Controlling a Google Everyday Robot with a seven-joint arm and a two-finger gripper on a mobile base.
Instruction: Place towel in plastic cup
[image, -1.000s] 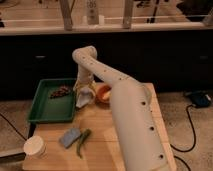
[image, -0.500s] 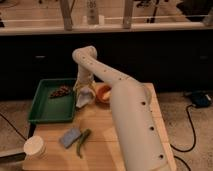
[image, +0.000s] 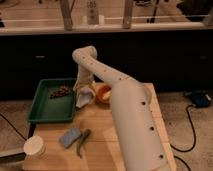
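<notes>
**Operator:** Where does my hand stand now?

**Spotter:** Your two-finger gripper hangs just left of the round orange bowl. Its jaws are spread wide and grasp nothing that I can see. The small soft white-blue cloth towel lies bunched right under it, close against the bowl's left side.

**Operator:** How do I take it well?

**Spotter:** Come straight down over the middle of the bunch and pinch a thick fold (a thin edge would likely slip). Lift clear of the bowl's rim before you travel.

**Operator:** And the small translucent yellow-green plastic cup?

**Spotter:** I can't find it. Your broad white arm covers the wooden table right of the bowl, so it may sit behind there. Where the gripper ends and the towel begins is also hard to make out.
</notes>
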